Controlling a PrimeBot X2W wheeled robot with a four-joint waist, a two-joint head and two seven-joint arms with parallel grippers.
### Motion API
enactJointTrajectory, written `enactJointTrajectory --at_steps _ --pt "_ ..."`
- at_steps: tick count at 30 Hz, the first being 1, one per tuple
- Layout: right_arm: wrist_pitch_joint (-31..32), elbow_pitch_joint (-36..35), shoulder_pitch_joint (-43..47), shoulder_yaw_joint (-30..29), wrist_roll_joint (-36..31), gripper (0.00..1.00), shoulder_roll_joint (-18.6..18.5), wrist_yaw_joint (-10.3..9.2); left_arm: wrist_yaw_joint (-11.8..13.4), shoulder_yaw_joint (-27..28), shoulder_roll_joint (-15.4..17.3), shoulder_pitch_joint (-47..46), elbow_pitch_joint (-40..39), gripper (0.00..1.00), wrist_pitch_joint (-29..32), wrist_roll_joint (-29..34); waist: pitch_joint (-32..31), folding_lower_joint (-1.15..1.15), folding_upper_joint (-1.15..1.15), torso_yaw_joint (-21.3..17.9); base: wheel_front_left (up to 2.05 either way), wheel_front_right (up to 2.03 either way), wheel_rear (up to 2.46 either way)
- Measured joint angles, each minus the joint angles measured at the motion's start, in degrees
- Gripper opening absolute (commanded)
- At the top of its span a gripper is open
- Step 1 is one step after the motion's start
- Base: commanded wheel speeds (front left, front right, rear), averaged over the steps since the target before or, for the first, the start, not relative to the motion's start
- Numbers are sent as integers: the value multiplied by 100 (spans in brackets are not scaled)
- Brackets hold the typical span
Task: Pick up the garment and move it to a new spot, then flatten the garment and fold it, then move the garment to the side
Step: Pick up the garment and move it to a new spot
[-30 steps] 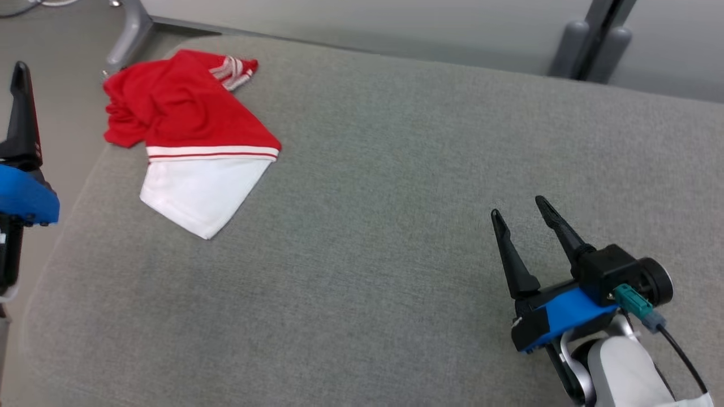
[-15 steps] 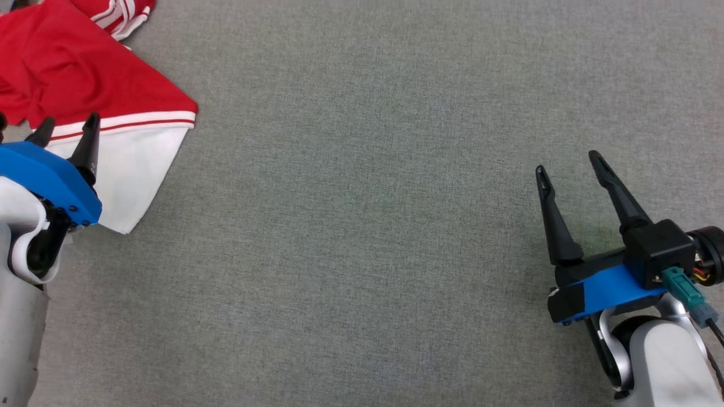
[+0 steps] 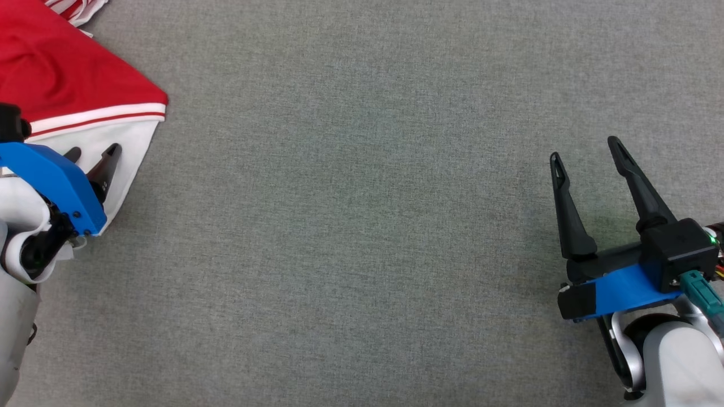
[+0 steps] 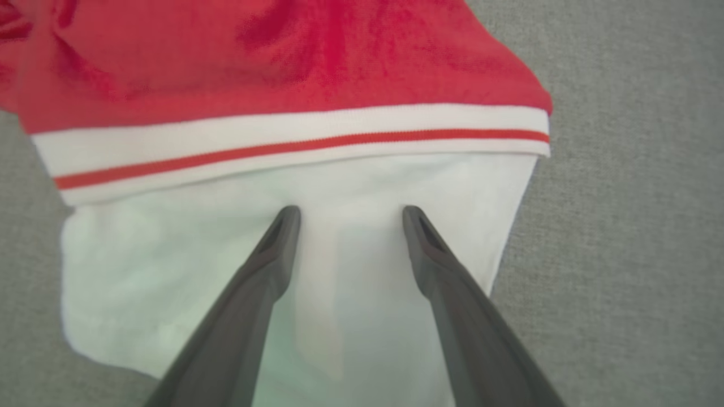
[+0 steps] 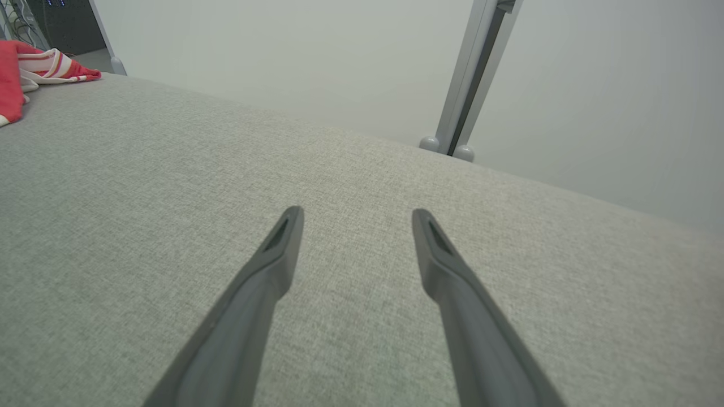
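At the far left corner of the grey fabric-covered bench [image 3: 362, 226], a red and white fabric garment [image 3: 62, 73] is seen lying loosely bunched. Its red upper part is divided from a plain white lower part by a white band with a thin red stripe [image 3: 96, 120], and a red-and-white striped cuff [image 3: 76, 8] is glimpsed at the top edge of the head view. The left gripper [image 3: 94, 150], mounted on a blue bracket and a pale forearm, is held over the white part of the garment, towards the bench's left edge. In the left wrist view, the left gripper [image 4: 351, 210] is shown with its two long dark fingers [image 4: 266, 265] spread wide and nothing clasped between them. The tips are placed just short of the striped band [image 4: 294, 141], with white cloth [image 4: 345, 282] seen between and to either side of them. Whether the tips are touching the cloth cannot be told. Further right, well apart from the garment, the right gripper [image 3: 585, 148] is held over bare grey fabric on the right side of the bench. Its fingers [image 3: 571, 215] are likewise spread wide with nothing between them, and are pointed towards the bench's far edge. In the right wrist view, the right gripper [image 5: 357, 212] is seen above the bench surface [image 5: 141, 169]. The garment [image 5: 11, 85] is caught at the bench's far left corner, and a pale wall [image 5: 283, 56] and a grey metal post [image 5: 469, 73] are seen beyond the far edge.
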Motion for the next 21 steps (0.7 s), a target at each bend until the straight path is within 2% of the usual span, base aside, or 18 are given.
enactJointTrajectory --at_steps 2,3,4,5,6,10,21 --pt "11 -35 -1 20 4 100 0 0 0 -100 54 -52 52 100 23 -122 22 0 0 -32 0 0 0" --pt "11 -47 -1 27 18 100 0 0 0 -146 69 -83 83 79 24 -186 29 0 0 -47 0 0 0" --pt "11 -62 -2 33 35 100 0 0 0 -218 104 -120 108 41 45 -234 39 -1 0 -65 0 0 0" --pt "11 -73 -2 31 48 100 0 0 0 -276 138 -152 129 13 48 -261 47 -1 0 -79 0 0 0" --pt "11 -77 -2 23 51 100 0 0 0 -341 160 -175 142 0 46 -290 50 -1 0 -90 0 0 0" --pt "-11 -76 -10 -19 60 100 -1 0 -1 -612 254 -256 197 0 -103 -326 35 0 0 -124 0 0 0" --pt "-160 179 -21 -73 247 100 -1 0 -10 -981 561 -543 520 0 -1116 -90 -268 0 0 -64 0 0 0"
